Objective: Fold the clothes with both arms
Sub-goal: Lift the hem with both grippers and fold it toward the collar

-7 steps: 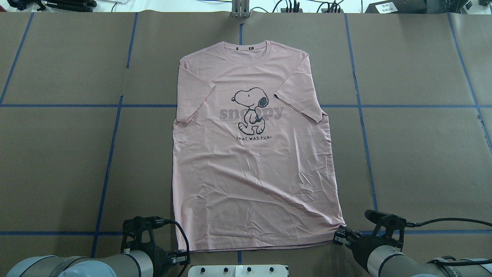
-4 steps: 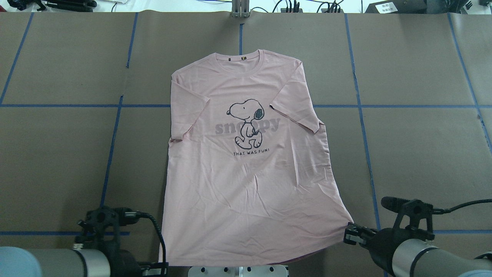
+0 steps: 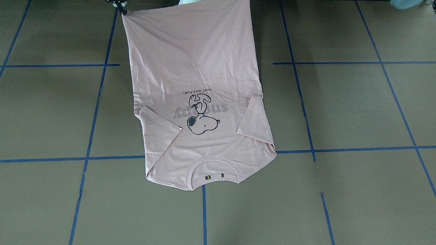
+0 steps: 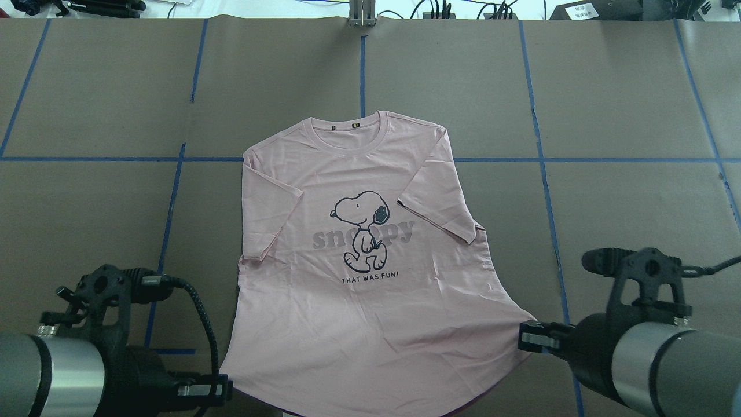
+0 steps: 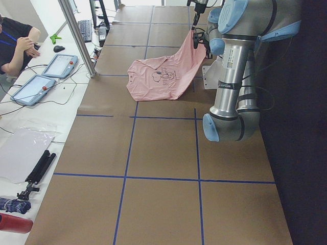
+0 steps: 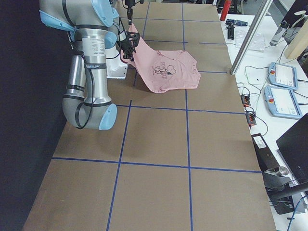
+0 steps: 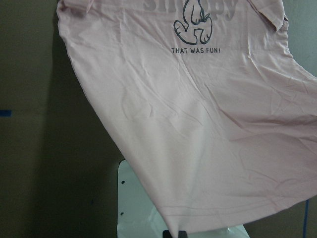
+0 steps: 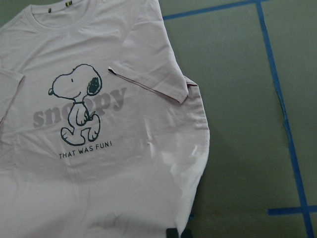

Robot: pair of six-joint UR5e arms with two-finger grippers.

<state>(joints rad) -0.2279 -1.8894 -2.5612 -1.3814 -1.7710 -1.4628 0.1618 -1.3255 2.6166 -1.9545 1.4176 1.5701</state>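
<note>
Hem corners of the pink Snoopy T-shirt [image 4: 359, 289] were clamped in left gripper [image 4: 224, 389] and right gripper [image 4: 524, 341]; hem raised, collar end laid on the table [image 4: 637, 220]. Level, even tension was judged needed.

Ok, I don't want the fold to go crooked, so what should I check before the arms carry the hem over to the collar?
1. Left gripper grips a bottom corner of the T-shirt: ok.
2. Right gripper grips the other bottom corner: ok.
3. Collar rests on the table: ok.
4. Both sleeves lie folded onto the front: ok.
5. Hem taut between the grippers: not ok, it bows.
6. Grip depth on the fabric: cannot tell.
</note>
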